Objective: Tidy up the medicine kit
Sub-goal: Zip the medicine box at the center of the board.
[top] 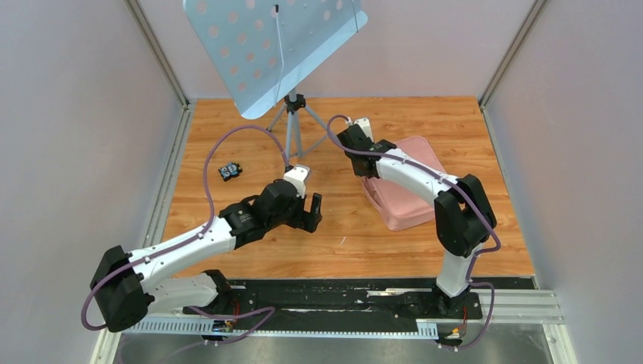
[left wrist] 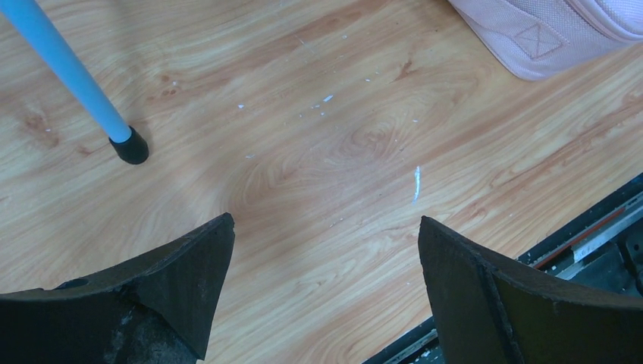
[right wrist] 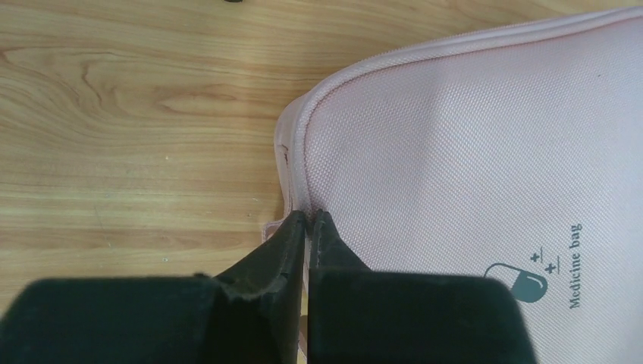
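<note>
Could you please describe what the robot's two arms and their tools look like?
The left arm and right arm have white shells with black joints, and a purple cable loops along each. The left tool and right tool are black and scuffed.

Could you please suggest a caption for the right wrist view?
Right claw pinching the corner seam of the pink medicine bag on a wooden table.

The wooden table (top: pixel 250 254) under me carried a stand (top: pixel 294 125) on its tripod at the far middle. Right of the stand lay the pink kit (top: pixel 409 205), flat, logo side up. Left of the stand, apart from its feet, sat a small black item (top: pixel 230 171). Well nearer than the stand, a black strip (top: pixel 341 294) ran along my edge.
</note>
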Controlling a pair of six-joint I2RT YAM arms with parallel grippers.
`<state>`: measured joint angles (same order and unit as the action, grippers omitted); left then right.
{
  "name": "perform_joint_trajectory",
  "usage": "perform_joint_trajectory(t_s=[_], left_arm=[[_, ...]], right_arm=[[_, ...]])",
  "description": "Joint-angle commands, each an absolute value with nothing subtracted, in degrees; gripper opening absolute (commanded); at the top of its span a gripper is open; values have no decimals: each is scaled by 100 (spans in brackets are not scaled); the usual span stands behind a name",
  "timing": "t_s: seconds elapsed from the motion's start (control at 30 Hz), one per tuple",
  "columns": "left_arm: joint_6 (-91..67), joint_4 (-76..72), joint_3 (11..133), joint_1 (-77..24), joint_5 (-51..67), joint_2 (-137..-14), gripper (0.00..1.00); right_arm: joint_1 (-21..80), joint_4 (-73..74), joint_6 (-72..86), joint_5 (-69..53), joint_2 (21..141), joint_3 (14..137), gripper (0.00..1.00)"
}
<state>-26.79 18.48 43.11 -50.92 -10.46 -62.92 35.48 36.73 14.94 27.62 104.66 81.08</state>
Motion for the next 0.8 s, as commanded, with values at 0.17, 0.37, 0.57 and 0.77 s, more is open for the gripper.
perform_joint_trajectory(t_s=[0.17,0.37,0.57,0.77], left_arm=[[-2787,1565,4341,-5102,-899,-6407,98],[-2748,1553,4346,-5143,-811,-6445,98],[-2660,1465,4501,-5301,-763,-6790,98],[-2535,1564,5006,-5792,-1084,-7393,98]], right_arm=[[3712,3618,1126,2693,9879,7613,0],[3916,3630,1208,2201,8583,6332,0],[4043,4163,1927,1901,7146,5370,13],[3949,4293,2941,2026,6084,5290,82]])
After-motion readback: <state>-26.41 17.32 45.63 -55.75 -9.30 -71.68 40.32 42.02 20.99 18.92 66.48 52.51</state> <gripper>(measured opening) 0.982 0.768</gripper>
